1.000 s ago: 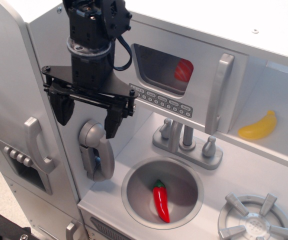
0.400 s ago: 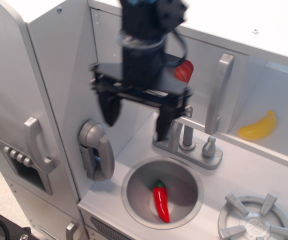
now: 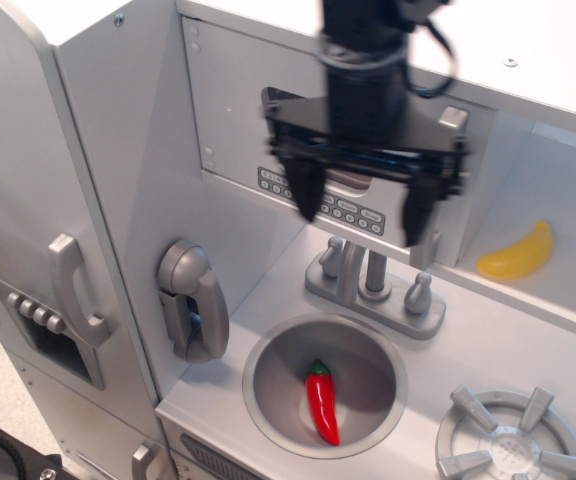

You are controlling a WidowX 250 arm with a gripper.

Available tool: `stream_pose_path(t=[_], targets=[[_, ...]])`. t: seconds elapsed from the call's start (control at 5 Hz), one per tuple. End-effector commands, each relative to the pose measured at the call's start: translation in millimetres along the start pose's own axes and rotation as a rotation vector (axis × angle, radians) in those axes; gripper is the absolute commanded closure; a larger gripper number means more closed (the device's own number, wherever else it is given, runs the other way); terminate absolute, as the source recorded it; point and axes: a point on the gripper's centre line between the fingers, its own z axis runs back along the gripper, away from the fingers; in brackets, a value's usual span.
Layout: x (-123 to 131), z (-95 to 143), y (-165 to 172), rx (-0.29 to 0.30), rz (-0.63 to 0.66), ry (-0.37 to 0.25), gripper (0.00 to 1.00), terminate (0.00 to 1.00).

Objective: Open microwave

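Grey microwave (image 3: 258, 130) sits high in the toy kitchen, directly above the faucet (image 3: 368, 285), door shut flush. Its button row (image 3: 353, 212) runs along the door's lower edge. The vertical silver handle (image 3: 438, 195) on the door's right side is mostly hidden; only its top and bottom show past the arm.

Black gripper (image 3: 363, 205) hangs in front of the door, above the faucet, jaws spread wide, holding nothing. Left finger is over the buttons, right finger overlaps the lower part of the handle. Can't tell whether it touches the handle or just hovers in front.

Step in hand looks like the approach to the handle, not yet a grasp. Next move probably needs the jaws centred on the handle bar, then closed, then a pull outward along the door's swing. Hinges seem to be on the door's left edge, so the arc should run away from the wall and leftward.

Compared with a second ago, the gripper has shifted from the left, near the wall phone (image 3: 193, 300), across to the right part of the door; the window is now covered by the arm.

Below the faucet, a red chili (image 3: 321, 400) lies in the sink (image 3: 268, 360). Right of the faucet, a yellow banana (image 3: 516, 255) rests on the shelf, and a burner (image 3: 513, 440) sits lower right.
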Motion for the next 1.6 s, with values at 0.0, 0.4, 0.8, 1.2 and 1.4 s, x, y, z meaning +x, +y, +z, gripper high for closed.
stream_pose_path(t=[0.0, 0.4, 0.8, 1.2, 1.4], targets=[[28, 6, -23, -0.053, -0.036, -0.095, 0.0, 0.0], [47, -2, -16, 0.005, -0.026, -0.175, 0.0, 0.0], [48, -10, -16, -0.029, -0.012, -0.175, 1.0, 0.0], [28, -11, 0, -0.059, 0.035, -0.104, 1.0, 0.0], [1, -8, 15, -0.036, -0.008, -0.078, 1.0, 0.0]])
